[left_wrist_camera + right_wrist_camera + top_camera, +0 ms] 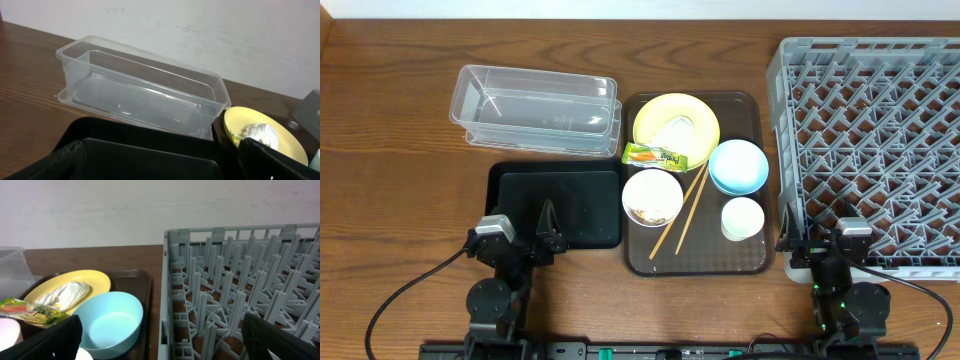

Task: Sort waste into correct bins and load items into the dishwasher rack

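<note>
The clear tub (535, 110) and the black tray (580, 200) lie at the left. The yellow plate (705, 120) holds crumpled white paper (677, 133), with the green-and-orange wrapper (655, 156) at its front edge. The white bowl (632, 185) holds crumbs. The blue bowl (738, 166), the white cup (742, 218) and the chopsticks (682, 212) lie nearby. The grey rack (880, 120) fills the right. My left gripper (520, 240) is open and empty at the black tray's front. My right gripper (820, 245) is open and empty at the rack's front left corner.
The dishes sit on a brown serving tray (720, 255) between the bins and the rack. The table is brown wood, with a pale wall behind it. Cables run from both grippers to the front edge.
</note>
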